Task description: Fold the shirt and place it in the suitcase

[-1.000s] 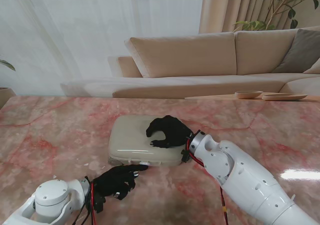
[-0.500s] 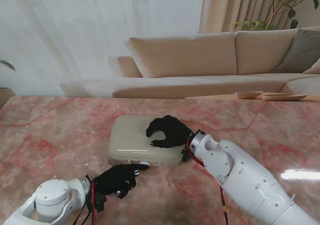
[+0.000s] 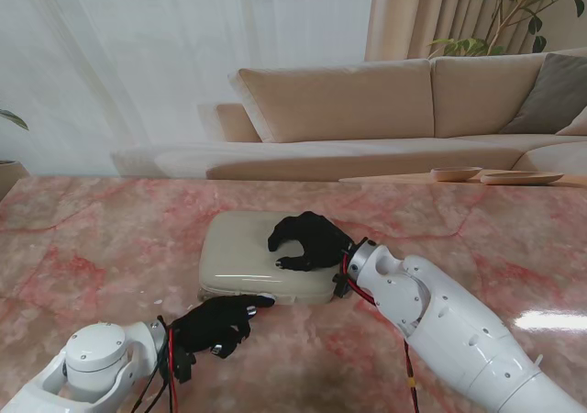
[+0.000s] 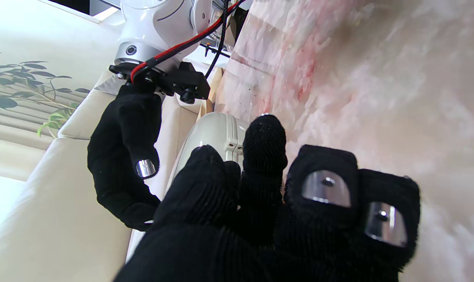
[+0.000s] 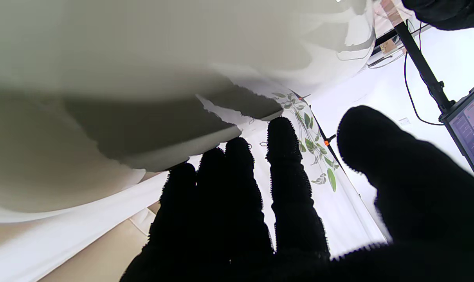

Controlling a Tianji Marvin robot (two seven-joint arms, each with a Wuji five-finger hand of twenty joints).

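Item one, the largest: we stand over a pink marble table (image 3: 101, 239) that fills the lower half of the stand view, with a beige sofa (image 3: 385, 101) across the upper right of the frame behind it.

Item two: the cream suitcase (image 3: 240, 248), closed and lying flat at the centre of the frame. The shirt does not show in any view.

Item three: our right hand (image 3: 310, 240), black-gloved, sits on the suitcase lid at its right end, just right of centre frame. Its fingers (image 3: 286, 264) are curled downward with the tips touching the lid; they are spread on the surface and hold nothing. In the right wrist view the lid's pale surface runs just beyond the fingertips.

Item four: our left hand (image 3: 213, 325), at lower centre-left of the frame, is held above the table by the suitcase's near edge. One finger (image 3: 259, 300) is stretched out to that edge at the seam; the remaining fingers are folded in, gripping nothing.
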